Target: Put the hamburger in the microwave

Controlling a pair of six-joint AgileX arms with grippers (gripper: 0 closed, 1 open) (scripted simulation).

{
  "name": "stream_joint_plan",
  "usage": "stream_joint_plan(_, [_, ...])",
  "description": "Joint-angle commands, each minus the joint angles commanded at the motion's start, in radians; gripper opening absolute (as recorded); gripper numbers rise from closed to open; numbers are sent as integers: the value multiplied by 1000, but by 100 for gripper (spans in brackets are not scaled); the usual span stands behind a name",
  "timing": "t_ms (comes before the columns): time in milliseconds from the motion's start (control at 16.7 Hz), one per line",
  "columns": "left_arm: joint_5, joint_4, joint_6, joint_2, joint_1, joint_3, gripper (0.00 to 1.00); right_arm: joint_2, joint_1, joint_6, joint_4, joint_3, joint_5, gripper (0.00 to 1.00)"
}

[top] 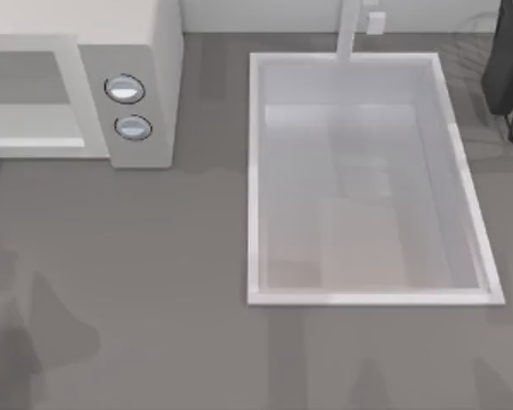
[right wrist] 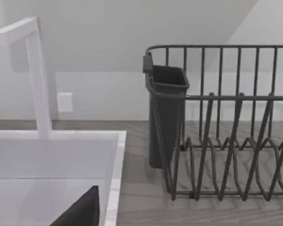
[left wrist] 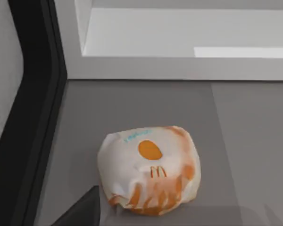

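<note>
The microwave [top: 137, 94] is cut off by the top view's left edge, so only its knob panel, part of its window frame and part of its top are seen; its two knobs [top: 125, 89] sit one above the other on the panel. In the left wrist view the hamburger [left wrist: 148, 169], wrapped in white paper with orange blotches, lies on the grey counter [left wrist: 245, 141] in front of the microwave's open white cavity [left wrist: 179, 33], with the dark edge of the open door [left wrist: 33, 117] beside it. A dark tip of the left gripper [left wrist: 82, 212] pokes in just beside the hamburger, apart from it; whether its fingers are spread or closed cannot be told. The same holds for the right gripper [right wrist: 82, 212], whose dark tip hangs over the sink [right wrist: 115, 165] rim.

To the right of the microwave, well apart, the white sink basin [top: 256, 171] is sunk in the counter, a white faucet [top: 349, 30] at its far rim. Beyond the sink's right side stands a dark wire dish rack [right wrist: 226, 141] with a cutlery cup [right wrist: 167, 117], cut off at the edge. A pale wall [right wrist: 108, 28] backs the counter.
</note>
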Motion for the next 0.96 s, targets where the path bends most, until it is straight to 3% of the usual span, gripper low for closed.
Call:
stream_joint_plan(240, [1, -108, 0, -71, 0, 52, 100, 0, 0, 0, 0, 0, 0, 100])
stream_joint_plan(720, [-5, -590, -4, -333, 0, 231, 100, 0, 0, 0, 0, 0, 0, 100])
stream_joint_plan(960, [-6, -666, -6, -395, -2, 273, 100, 0, 0, 0, 0, 0, 0, 100])
